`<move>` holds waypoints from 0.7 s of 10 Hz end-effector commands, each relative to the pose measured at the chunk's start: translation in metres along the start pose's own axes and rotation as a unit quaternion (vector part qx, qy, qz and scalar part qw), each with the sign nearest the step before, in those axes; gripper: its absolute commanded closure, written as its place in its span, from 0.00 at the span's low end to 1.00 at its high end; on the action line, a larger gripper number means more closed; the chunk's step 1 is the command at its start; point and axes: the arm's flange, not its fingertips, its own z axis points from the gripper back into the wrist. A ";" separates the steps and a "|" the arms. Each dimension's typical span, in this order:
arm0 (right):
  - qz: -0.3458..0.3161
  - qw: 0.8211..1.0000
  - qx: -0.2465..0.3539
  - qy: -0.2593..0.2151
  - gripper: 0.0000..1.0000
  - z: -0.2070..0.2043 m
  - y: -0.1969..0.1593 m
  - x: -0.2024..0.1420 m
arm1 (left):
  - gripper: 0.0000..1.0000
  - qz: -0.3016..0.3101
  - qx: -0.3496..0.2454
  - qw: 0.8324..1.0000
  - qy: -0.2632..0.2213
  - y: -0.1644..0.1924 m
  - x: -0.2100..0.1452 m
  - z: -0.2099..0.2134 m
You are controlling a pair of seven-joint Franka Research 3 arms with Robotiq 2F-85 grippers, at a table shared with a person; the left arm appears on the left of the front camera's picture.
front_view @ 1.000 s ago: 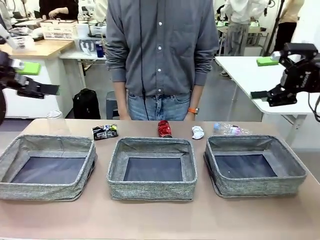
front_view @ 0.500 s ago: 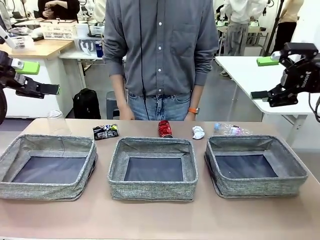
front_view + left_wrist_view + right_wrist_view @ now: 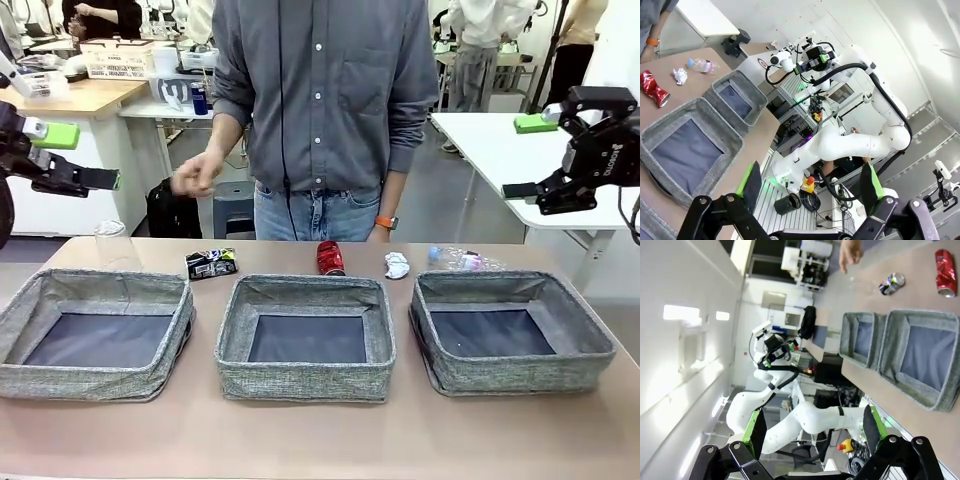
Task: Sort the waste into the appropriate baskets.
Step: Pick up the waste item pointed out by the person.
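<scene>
One black can, print illegible

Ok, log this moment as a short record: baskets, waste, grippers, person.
baskets: left basket, middle basket, right basket, in a row on the table
waste: plastic cup, black printed can, red can, paper ball, plastic bottle, all on the table behind the baskets
left gripper: open, high off the table, holding nothing
right gripper: open, high off the table, holding nothing
person: one hand up above the table's far edge
</scene>
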 end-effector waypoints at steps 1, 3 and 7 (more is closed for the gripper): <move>0.005 1.000 0.013 -0.004 0.00 -0.003 0.002 0.003 | 0.00 -0.013 -0.010 1.000 -0.008 0.000 0.002 -0.003; 0.005 1.000 0.013 -0.004 0.00 -0.003 0.002 0.003 | 0.00 -0.013 -0.010 1.000 -0.008 0.000 0.002 -0.003; 0.005 1.000 0.013 -0.004 0.00 -0.003 0.002 0.003 | 0.00 -0.013 -0.010 1.000 -0.008 0.000 0.002 -0.003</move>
